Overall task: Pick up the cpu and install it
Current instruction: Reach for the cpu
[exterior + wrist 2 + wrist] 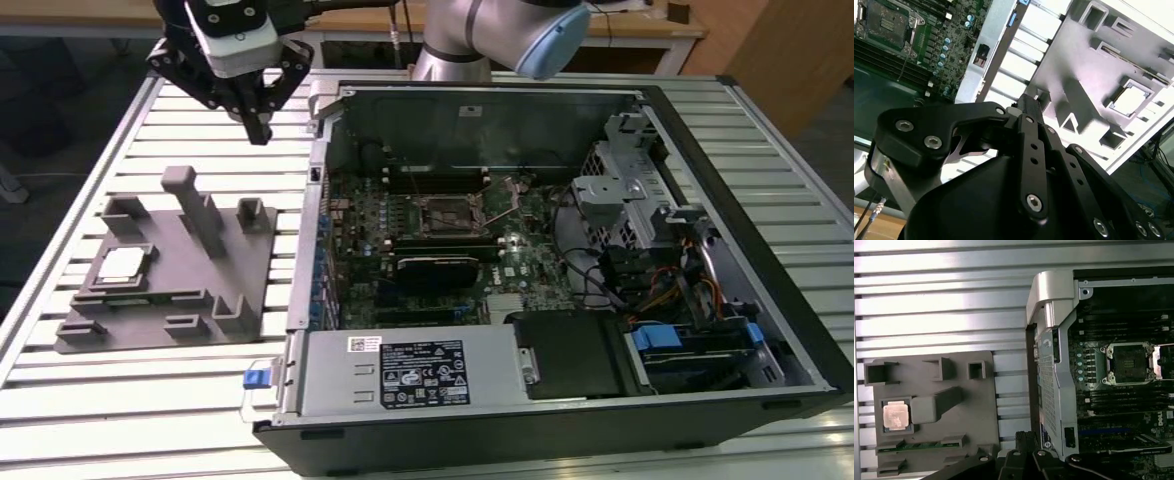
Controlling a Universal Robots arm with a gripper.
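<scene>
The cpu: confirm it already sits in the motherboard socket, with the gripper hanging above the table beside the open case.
Wrong. The cpu lies in a recess of the grey tray, not in the socket, which stands empty in the first wrist view. The rest holds: the gripper hangs above the table beside the open case.

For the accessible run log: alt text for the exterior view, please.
The cpu sits in a grey tray on a slatted metal table, at the exterior view's left of an open computer case. The arm's empty gripper hangs above the table near the tray, and the motherboard's socket is bare.
</scene>
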